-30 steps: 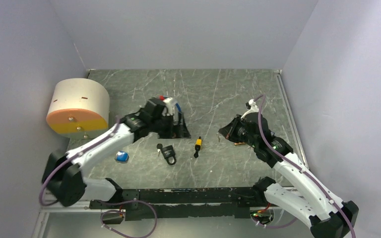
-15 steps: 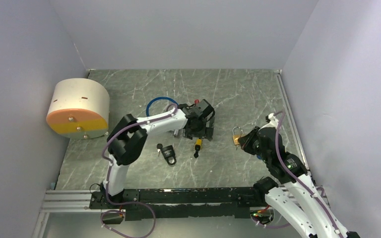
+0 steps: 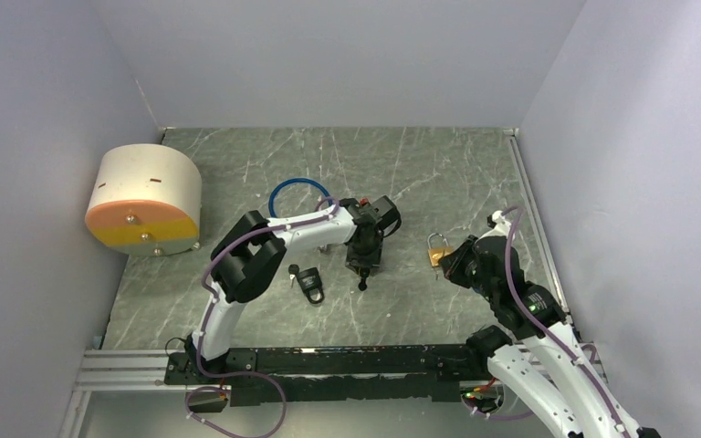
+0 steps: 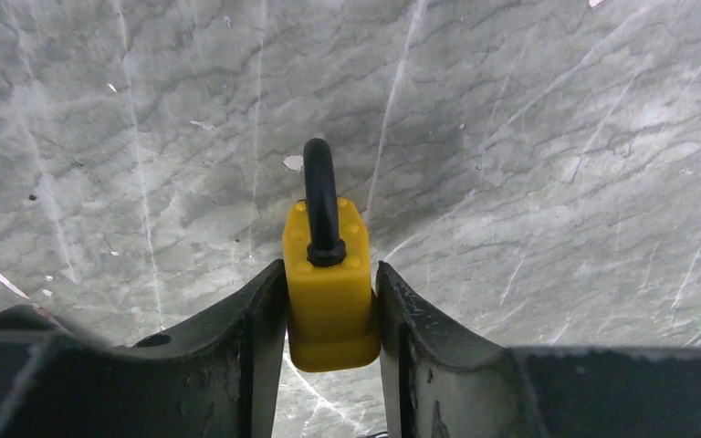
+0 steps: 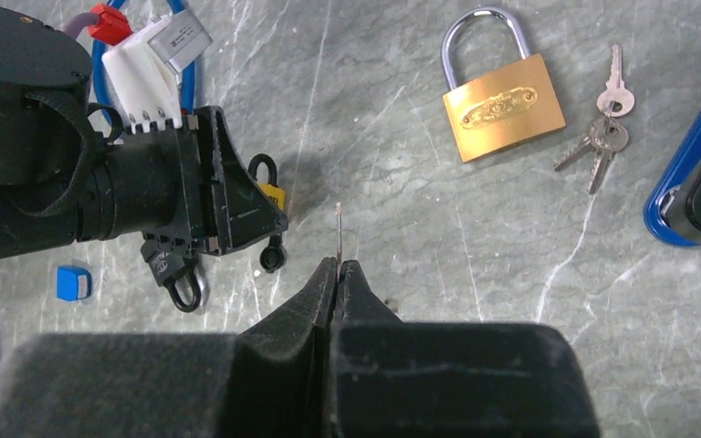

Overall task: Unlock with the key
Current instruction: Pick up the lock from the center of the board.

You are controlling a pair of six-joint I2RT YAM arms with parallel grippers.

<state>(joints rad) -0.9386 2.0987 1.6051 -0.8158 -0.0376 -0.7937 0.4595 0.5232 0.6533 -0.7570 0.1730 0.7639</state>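
Progress was judged at roughly halfway. On the marbled table (image 4: 557, 137) the yellow padlock (image 4: 329, 306) was clamped between the fingers of the left gripper (image 4: 330, 274), its black shackle (image 4: 321, 196) seated and pointing away. The right gripper (image 5: 339, 266) was pressed together on a thin metal blade (image 5: 339, 228), taken to be the key seen edge-on and held well apart from that lock. Nothing had been inserted. Lining the blade up with the keyway, which was not visible, turning it and freeing the shackle were left to do. A brass padlock (image 5: 502, 96) and a key bunch (image 5: 602, 128) lay nearby.
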